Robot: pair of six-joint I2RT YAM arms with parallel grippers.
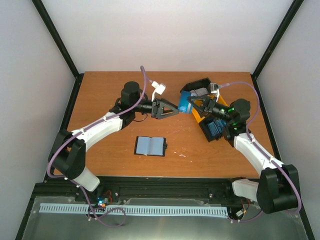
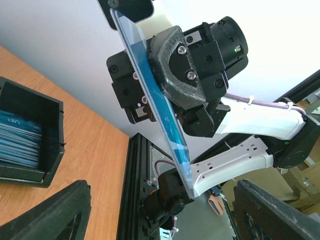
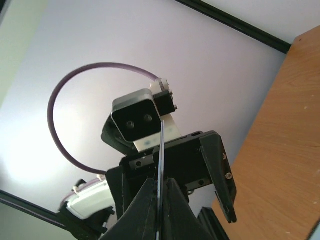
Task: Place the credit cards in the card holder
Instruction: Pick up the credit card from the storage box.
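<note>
Now, the count: one light blue credit card [image 1: 184, 104] up in the air over the middle of the table [image 1: 100, 90], clamped in the right gripper [image 1: 192, 105]. From the right wrist, just a thin dark line rising straight out between two fingers [image 3: 142, 215] pressed together on it. From the left wrist, the same card edge-on, slanting down the frame, blue face showing, pinned under a grey pad of the opposite claw.

Left gripper [image 1: 176, 109] nose to nose with it, jaws spread wide and gripping nothing. From its own camera, both fingertips [image 2: 60, 215] far apart in the bottom corners, the card's lower edge hanging between them and apart from both.

One card holder [image 1: 150, 145], black, lying open and flat on the table in front of the two arm bases, pale inner face up, well apart from either claw.

Off to the right, under the right arm, one joined row of black and yellow trays [image 1: 200, 85]. In the near compartment, a stack of light blue cards [image 1: 216, 128] standing on edge, too tightly packed to count. Readable on the top card [image 2: 15, 122] from the left wrist: "VIP". Rest of the print too small to make out.
</note>
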